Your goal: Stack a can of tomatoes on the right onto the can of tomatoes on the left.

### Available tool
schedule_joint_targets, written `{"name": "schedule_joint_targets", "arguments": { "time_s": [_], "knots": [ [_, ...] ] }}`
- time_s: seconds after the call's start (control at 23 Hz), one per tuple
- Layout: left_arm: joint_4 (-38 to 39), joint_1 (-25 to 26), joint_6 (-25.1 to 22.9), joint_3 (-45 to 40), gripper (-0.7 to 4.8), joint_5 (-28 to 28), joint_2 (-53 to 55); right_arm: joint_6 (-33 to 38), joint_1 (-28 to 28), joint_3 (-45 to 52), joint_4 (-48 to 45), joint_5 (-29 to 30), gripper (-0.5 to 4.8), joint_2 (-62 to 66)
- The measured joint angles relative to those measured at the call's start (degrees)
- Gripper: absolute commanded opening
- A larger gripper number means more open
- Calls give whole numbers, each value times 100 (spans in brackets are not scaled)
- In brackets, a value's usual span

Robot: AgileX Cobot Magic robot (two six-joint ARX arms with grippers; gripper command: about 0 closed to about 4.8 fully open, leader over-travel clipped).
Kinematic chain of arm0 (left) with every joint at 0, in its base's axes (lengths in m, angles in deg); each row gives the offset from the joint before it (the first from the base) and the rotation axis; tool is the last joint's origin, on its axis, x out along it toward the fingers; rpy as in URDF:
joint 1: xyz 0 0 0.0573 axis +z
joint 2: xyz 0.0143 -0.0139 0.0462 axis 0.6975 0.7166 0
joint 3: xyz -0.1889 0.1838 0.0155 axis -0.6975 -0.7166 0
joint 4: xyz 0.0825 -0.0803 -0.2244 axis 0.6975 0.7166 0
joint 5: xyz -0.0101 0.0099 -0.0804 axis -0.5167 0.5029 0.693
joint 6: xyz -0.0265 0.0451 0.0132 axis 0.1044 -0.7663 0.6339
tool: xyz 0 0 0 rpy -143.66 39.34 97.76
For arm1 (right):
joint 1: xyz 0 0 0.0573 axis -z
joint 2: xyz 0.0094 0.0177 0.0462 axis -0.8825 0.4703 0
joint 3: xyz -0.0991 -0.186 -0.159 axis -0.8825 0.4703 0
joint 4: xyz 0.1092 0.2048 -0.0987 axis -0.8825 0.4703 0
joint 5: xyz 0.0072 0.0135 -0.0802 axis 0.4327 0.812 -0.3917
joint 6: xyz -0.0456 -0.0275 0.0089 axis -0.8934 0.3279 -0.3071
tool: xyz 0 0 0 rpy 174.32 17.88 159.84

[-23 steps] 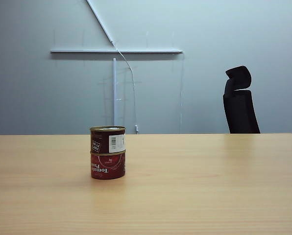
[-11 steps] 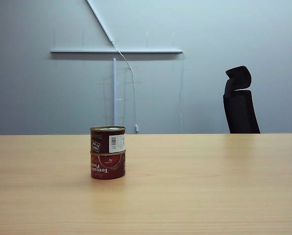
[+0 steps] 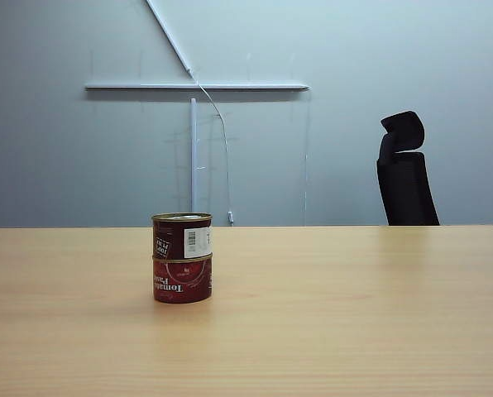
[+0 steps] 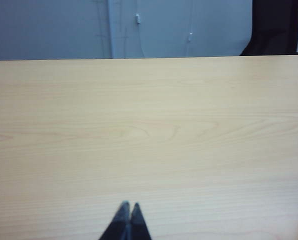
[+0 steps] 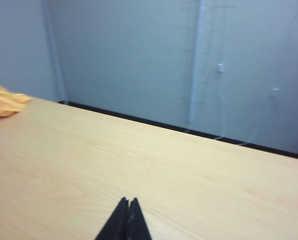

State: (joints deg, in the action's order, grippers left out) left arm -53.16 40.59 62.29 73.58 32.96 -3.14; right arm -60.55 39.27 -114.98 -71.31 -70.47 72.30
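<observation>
Two red tomato cans stand stacked on the wooden table (image 3: 354, 314), left of its middle in the exterior view. The upper can (image 3: 182, 236) has a white barcode label and rests squarely on the lower can (image 3: 182, 281). Neither arm shows in the exterior view. In the left wrist view my left gripper (image 4: 128, 206) is shut over bare table with nothing between its tips. In the right wrist view my right gripper (image 5: 128, 201) is also shut and empty above bare wood. No can appears in either wrist view.
A black office chair (image 3: 406, 174) stands behind the table's far edge at the right. A grey wall with white conduit (image 3: 193, 149) closes the back. An orange crumpled thing (image 5: 4, 102) lies at the table's edge in the right wrist view.
The stacked cans have not moved in the exterior view, and no arm enters it.
</observation>
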Motion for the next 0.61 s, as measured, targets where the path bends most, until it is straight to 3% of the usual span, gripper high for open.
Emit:
{"name": "schedule_joint_targets", "arguments": {
  "time_s": [0.17, 0.3, 0.61],
  "knots": [
    [0, 2, 0, 0, -4, 2, 0, 0, 518, 879, -448, -31, -9, -496],
    [-2, 0, 0, 0, -4, 4, 0, 0, 1174, 2247, -988, -2, -9, -1394],
    [-2, 2, 0, 0, -4, 0, 2, 39, 1812, 3456, -1314, 42, -9, -2378]
  ]
}}
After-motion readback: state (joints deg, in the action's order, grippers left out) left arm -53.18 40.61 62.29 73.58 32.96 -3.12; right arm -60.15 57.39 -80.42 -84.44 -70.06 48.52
